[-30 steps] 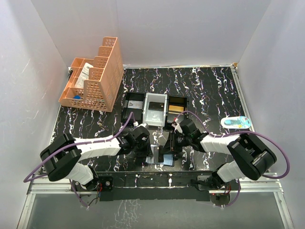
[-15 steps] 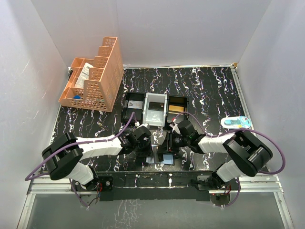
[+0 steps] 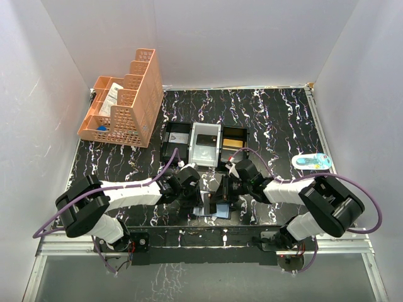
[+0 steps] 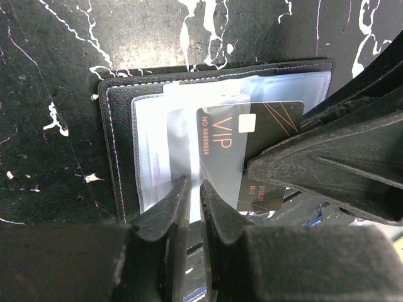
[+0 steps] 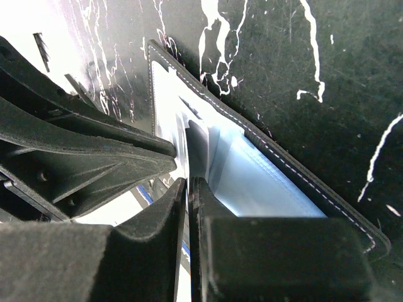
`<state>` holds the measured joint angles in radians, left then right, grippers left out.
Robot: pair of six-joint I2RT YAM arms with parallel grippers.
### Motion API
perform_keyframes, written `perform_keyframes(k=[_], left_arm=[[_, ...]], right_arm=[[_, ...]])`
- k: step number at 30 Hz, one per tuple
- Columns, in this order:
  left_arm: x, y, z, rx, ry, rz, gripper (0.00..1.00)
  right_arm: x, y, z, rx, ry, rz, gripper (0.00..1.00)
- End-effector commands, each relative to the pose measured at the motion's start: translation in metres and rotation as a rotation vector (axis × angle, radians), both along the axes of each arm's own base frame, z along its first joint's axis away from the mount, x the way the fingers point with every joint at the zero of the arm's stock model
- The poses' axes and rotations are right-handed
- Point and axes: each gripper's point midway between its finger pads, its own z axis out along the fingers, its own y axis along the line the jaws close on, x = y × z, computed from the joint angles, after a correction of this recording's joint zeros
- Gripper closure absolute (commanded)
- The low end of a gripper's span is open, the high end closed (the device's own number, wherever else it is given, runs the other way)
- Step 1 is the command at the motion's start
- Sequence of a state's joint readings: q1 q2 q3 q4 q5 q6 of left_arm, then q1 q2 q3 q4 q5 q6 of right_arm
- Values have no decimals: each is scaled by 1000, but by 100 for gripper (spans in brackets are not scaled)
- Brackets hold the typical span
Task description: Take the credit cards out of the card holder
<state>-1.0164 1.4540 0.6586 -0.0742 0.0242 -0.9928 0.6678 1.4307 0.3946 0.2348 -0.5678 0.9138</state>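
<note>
The card holder point(image 3: 216, 212) lies open near the table's front edge, between both grippers. In the left wrist view its black stitched cover point(image 4: 116, 138) frames clear sleeves, and a black VIP credit card point(image 4: 220, 141) sticks partly out of them. My left gripper point(image 4: 194, 187) is shut on the edge of a clear sleeve. My right gripper point(image 5: 189, 185) comes in from the other side, its fingers point(image 4: 302, 170) lying across the card. Its jaws are pressed shut on a thin dark sheet that looks like that card. From above the left gripper point(image 3: 197, 204) and right gripper point(image 3: 218, 200) nearly touch.
A black-and-white three-compartment tray point(image 3: 204, 143) sits just behind the grippers. An orange slotted basket point(image 3: 123, 104) stands at the back left. A small blue and white object point(image 3: 312, 161) lies at the right edge. White walls enclose the table.
The right gripper has shifted slightly over the card holder and its jaws now press tight together. The left gripper keeps its hold and has barely moved.
</note>
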Motion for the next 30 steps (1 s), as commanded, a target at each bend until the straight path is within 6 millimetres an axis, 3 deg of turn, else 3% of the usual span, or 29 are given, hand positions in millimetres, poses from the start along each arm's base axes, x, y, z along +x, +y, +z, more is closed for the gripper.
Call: perform_keyframes(k=[1,6,15,25,30], left_arm=[[-12,30,-24,138,36,7,88],[-12,31,-23,136,34,9,88],[-12,29,-23,131,34,8,88],[-12,30,-22,136,30,14,89],[-12,35,-21,137,20,33,89]], right_arm=[[8,4,15,13,-64,0,96],[6,2,11,7,-47,-7,95],[2,6,11,48,-20,-2,82],[5,-5,3,-37,-43,-20,98],[14,-18,15,-77,-120,-36,100]])
